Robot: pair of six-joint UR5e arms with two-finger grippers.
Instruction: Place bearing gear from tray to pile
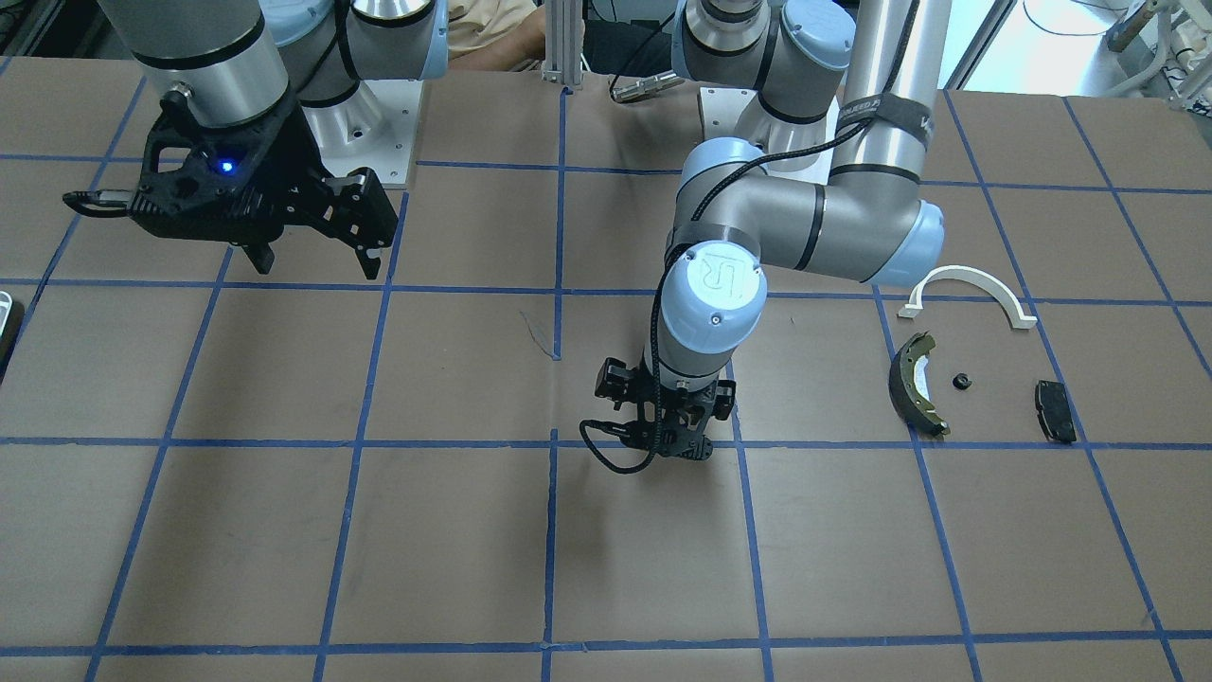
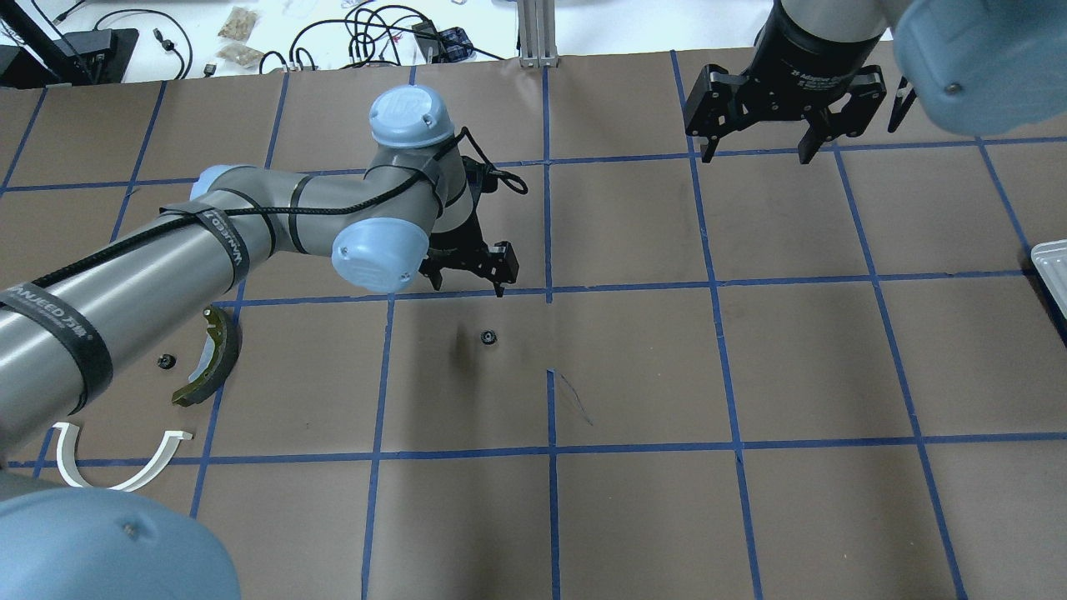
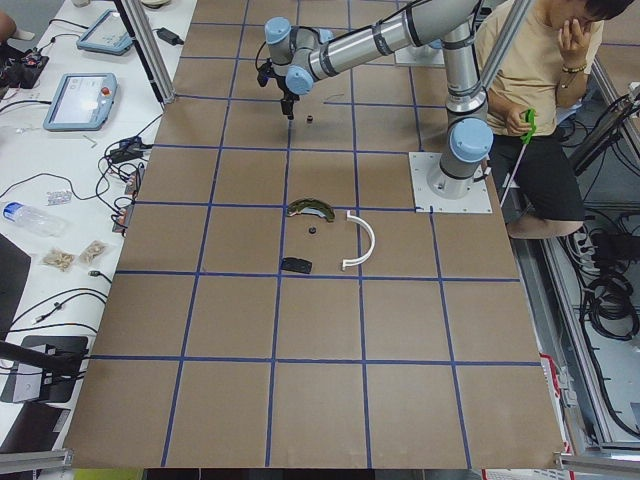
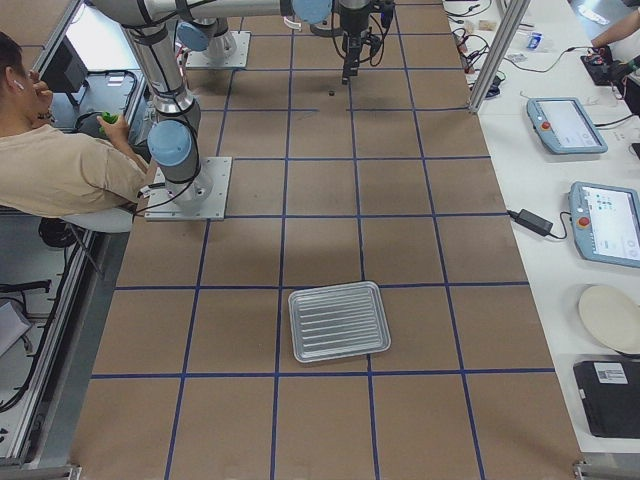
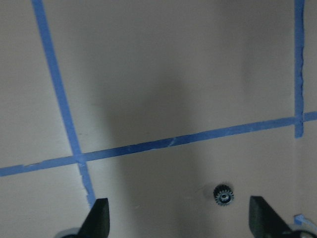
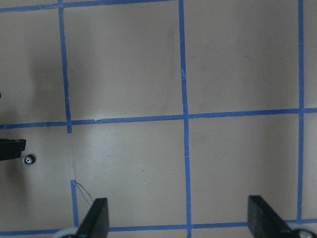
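Because the bearing gear [image 2: 488, 337] lies by itself on the brown table [image 2: 633, 375], not in the tray and not in the pile, I think the job is about half done. The gear is a tiny black wheel with teeth, lying flat. Seen from overhead, the left gripper [image 2: 468, 283] hangs near it, between 11 and 12 o'clock from the gear and up in the air. Its two fingers are spread wide and hold nothing. In the left wrist view the gear sits between the fingers but closer to the one at 3 o'clock, so the gripper is not yet right over it.

The pile [image 2: 225, 354] is well apart from the gear, at about 9 o'clock. It has a green curved brake shoe [image 1: 900, 379], a white arched strip [image 1: 966, 273], a flat black pad [image 1: 1055, 410] and one more small black round part [image 1: 962, 382]. The tray [image 4: 338, 320] lies far off at 3 o'clock. The right gripper [image 2: 757, 154] hangs at about 2 o'clock, wide open, with nothing in it.

The step now looks like picking up the gear with the left gripper. Next it should shift a little so the gear is in the middle, go straight down and close gently. The gear is small and low, so the fingers must reach almost to the table, or it may slip out. Then it can carry the gear toward 9 o'clock and let go by the brake shoe.
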